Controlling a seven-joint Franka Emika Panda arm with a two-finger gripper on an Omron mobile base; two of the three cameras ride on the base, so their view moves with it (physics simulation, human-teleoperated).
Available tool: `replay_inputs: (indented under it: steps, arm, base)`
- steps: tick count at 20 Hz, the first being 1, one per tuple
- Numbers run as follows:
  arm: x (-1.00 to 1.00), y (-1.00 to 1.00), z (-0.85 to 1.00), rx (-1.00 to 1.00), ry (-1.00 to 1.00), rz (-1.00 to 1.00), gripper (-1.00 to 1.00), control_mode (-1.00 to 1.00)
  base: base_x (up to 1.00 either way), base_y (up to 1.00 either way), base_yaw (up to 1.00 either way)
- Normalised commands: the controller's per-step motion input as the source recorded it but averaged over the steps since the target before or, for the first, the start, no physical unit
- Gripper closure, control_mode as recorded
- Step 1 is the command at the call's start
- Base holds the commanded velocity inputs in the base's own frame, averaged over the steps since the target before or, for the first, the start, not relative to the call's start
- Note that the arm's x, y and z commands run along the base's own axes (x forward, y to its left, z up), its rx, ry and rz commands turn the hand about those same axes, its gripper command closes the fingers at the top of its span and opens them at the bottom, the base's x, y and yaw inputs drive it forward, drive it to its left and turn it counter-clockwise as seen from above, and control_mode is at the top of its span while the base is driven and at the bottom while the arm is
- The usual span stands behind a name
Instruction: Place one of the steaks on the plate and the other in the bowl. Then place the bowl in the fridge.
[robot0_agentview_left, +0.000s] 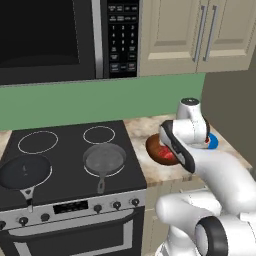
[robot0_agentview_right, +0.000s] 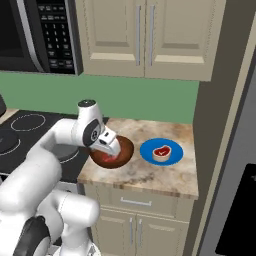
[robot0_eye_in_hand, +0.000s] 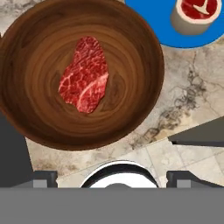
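Both steaks look placed: the all-red steak (robot0_eye_in_hand: 85, 74) lies flat in the middle of the bowl (robot0_eye_in_hand: 35, 113), the fat-rimmed steak (robot0_agentview_right: 161, 152) sits on the plate (robot0_agentview_right: 175, 159). Bowl and plate stand just beside each other on the marble table (robot0_agentview_right: 145, 177), between the stove (robot0_agentview_left: 65, 165) and the dark side wall at the right; from the hand view I can't tell whether the rims touch. The tool (robot0_agentview_right: 111, 148) hangs over the bowl, looking down into it. Its fingertips are hidden by the wrist in the base views but show at the bottom of the hand view, wide apart; it holds nothing that I can see. Judgement on handling: the bowl is rigid, wood-like, deep-walled, probably light to moderate with one thin slab inside. Best hold is a rim pinch, one finger inside the wall and one outside, on the near edge. The smooth wall may slip or tilt under a one-sided grip, so keep it level; the steak is soft and could slide if it tips. Writing: the microwave (robot0_agentview_left: 50, 40) keypad has small white labels, too blurred to read. No brands visible anywhere.
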Motion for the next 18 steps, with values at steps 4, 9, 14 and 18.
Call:
replay_inputs:
  steps: [4,9,14,18]
  arm:
    - [-0.89,0.26,0.03,0.01,0.10,0.00,-1.00,-1.00]
    - [-0.69,0.18,0.07,0.01,0.13,0.02,-1.00,-1.00]
    - [-0.24,0.02,0.07,0.13,0.02,0.02,-1.00,-1.00]
    - [0.00,0.01,0.00,0.12,0.01,0.01,-1.00,-1.00]
  base:
    - [0.00,0.00,0.00]
    - [0.00,0.00,0.00]
    - [0.00,0.00,0.00]
    - [0.00,0.00,0.00]
